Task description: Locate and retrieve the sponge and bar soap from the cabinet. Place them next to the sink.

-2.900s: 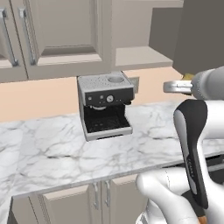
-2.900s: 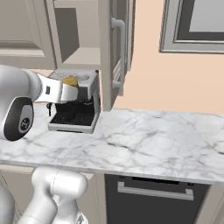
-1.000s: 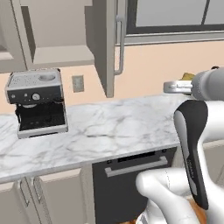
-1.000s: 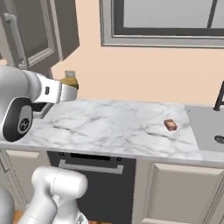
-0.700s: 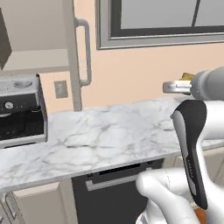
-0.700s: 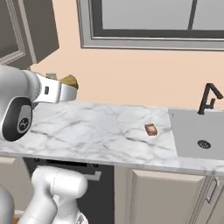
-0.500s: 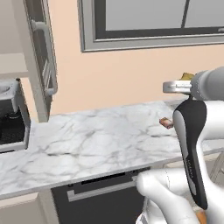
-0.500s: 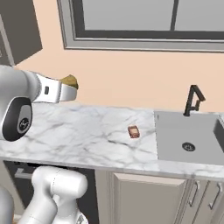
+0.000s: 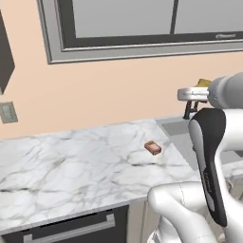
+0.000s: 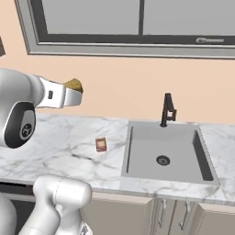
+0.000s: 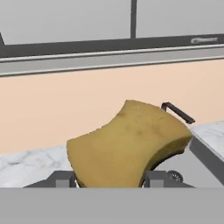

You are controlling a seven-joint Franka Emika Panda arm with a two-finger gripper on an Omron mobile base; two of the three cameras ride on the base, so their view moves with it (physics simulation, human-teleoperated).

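My gripper [image 10: 73, 87] is shut on the yellowish-tan sponge [image 11: 127, 144], held high above the marble counter. A corner of the sponge [image 9: 204, 83] pokes out past the white hand, and the sponge [image 10: 73, 85] also peeks from the hand's end in the right base view. The pinkish-red bar soap [image 10: 101, 144] lies flat on the counter just left of the sink [image 10: 165, 158]. From the left side the bar soap [image 9: 152, 147] sits near the counter's right part, by the sink [image 9: 178, 128]. The cabinet is almost out of view.
A thin black faucet [image 10: 167, 110] stands behind the basin, and a round drain [image 10: 162, 160] marks its floor. A wide grey-framed window [image 10: 137, 27] spans the wall. An oven handle [image 9: 71, 228] runs below the counter, and a wall outlet [image 9: 6, 113] sits at the left.
The base has driven right: the coffee machine slid out of view and the cabinet almost out, the soap and sink came in. The hand still carries the sponge.
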